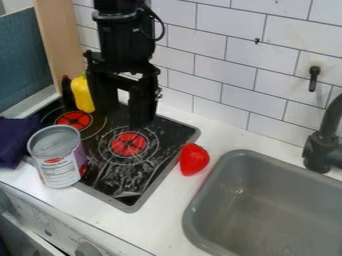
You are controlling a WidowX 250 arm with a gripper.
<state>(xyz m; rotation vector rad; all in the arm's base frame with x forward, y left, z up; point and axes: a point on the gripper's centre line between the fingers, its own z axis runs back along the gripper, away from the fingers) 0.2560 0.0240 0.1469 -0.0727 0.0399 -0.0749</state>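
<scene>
Yellow object (83,94) appears upright, upper left of the frame, close beside the tool (125,118). Tool's fingers wide apart, nothing held. Risk: sideways finger contact could topple the narrow object.

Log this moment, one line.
claw: open, empty, over stove | tin can: upright, at stove edge | red strawberry-shaped toy: counter, between stove and sink

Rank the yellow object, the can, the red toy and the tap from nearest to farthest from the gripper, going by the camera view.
From the gripper:
1. Yellow object, at the stove's far left in the picture.
2. Can, picture left, and red toy, between stove and sink: too close to call.
3. Tap, picture right, behind the sink.
</scene>
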